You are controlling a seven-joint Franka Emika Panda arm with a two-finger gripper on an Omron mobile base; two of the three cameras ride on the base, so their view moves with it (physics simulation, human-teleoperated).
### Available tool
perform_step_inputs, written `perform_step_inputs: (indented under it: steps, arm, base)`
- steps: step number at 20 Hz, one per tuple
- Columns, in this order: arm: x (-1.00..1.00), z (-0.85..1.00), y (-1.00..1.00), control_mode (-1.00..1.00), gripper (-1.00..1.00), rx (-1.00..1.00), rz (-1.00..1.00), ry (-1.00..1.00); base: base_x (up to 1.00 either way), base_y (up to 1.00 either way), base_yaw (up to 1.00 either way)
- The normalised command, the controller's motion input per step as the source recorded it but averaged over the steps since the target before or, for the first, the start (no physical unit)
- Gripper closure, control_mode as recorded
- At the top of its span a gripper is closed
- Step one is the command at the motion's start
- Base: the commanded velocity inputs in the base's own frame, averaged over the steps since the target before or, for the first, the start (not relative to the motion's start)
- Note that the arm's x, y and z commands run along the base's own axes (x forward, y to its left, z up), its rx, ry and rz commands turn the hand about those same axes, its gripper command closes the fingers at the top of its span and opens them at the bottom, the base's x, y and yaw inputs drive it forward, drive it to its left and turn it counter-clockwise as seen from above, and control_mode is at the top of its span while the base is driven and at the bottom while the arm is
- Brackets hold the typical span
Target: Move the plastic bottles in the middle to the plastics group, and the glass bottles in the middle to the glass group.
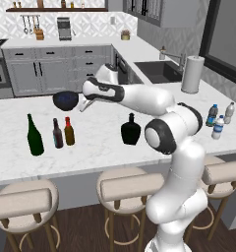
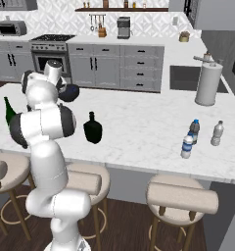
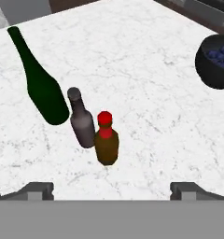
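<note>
The slim amber bottle with a red top stands on the counter, touching or almost touching the dark brown bottle. The tall green bottle is just beyond them. My gripper hovers above and behind these three, open and holding nothing. The squat black bottle stands alone mid-counter. Far right, the blue-labelled water bottle stands close to the blue-capped bottle and the greyish bottle.
A dark bowl of blue fruit sits behind the glass bottles, near my hand. A paper-towel roll and the sink lie at the back right. Stools line the counter's front edge.
</note>
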Motion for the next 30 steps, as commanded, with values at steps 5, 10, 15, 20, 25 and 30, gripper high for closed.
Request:
perform_step_inputs:
  steps: [5,10,15,20,25,30]
  arm:
    - [-0.45,0.00,-0.92,-1.00,-1.00,0.00,-0.29,0.03]
    - [-0.37,0.00,-0.92,-1.00,-1.00,0.00,-0.33,0.07]
    - [-0.17,0.02,-0.90,-1.00,-1.00,0.00,-0.41,0.07]
    - [0.00,0.30,-0.85,-1.00,-1.00,0.00,-0.38,0.15]
    - [-0.02,0.11,-0.32,-1.00,-1.00,0.02,-0.15,0.03]
    - [0.04,-0.31,0.00,-1.00,-1.00,0.00,0.00,0.00]
  base:
    - [0.00,0.00,0.00]
    - [0.00,0.00,0.00]
    - [0.00,0.00,0.00]
    - [0.00,0.00,0.00]
    - [0.00,0.00,0.00]
    - [0.00,0.00,0.00]
